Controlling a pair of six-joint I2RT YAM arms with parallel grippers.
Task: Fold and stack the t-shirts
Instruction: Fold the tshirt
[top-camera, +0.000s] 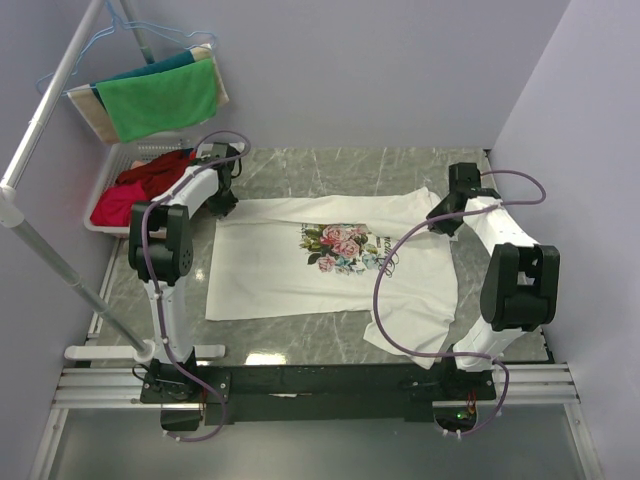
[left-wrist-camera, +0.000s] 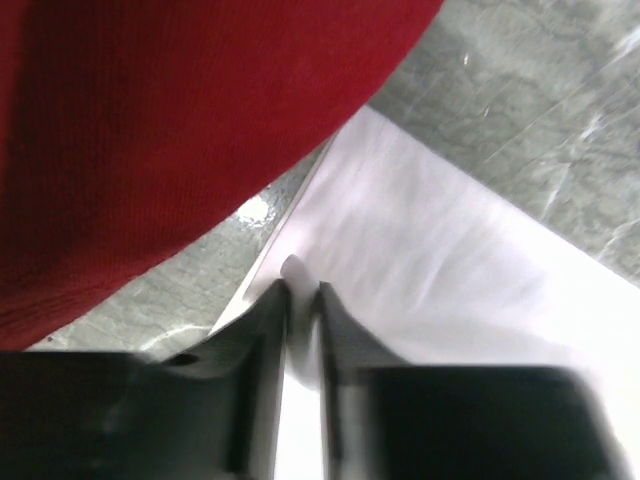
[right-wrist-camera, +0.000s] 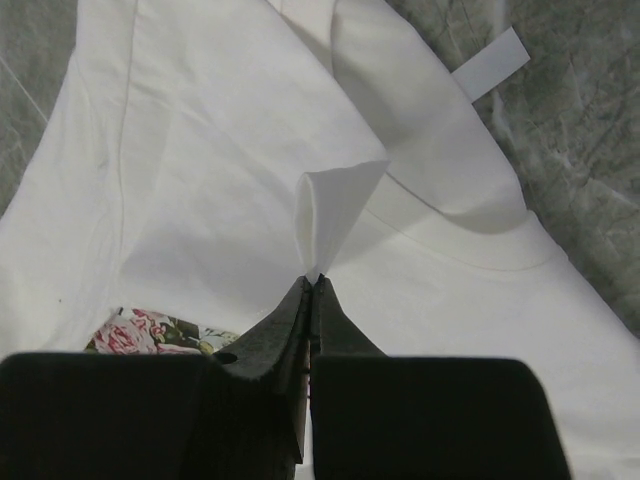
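A white t-shirt (top-camera: 290, 270) with a pink-rose floral print (top-camera: 340, 247) lies with its far side folded over on the grey marble table, collar to the right. My left gripper (top-camera: 222, 203) is at its far left hem corner, slightly open at the white cloth (left-wrist-camera: 296, 268). My right gripper (top-camera: 440, 218) is at the far right shoulder, shut on a fold of the shirt (right-wrist-camera: 335, 205) lifted into a small peak. The collar (right-wrist-camera: 455, 235) and a white tag (right-wrist-camera: 490, 63) show in the right wrist view.
A white basket (top-camera: 100, 222) with red cloth (top-camera: 145, 185) stands at the far left; the red cloth (left-wrist-camera: 150, 130) fills the left wrist view's top. Green and teal cloths (top-camera: 160, 95) hang on a rack above. A slanted pole (top-camera: 60, 270) crosses the left side.
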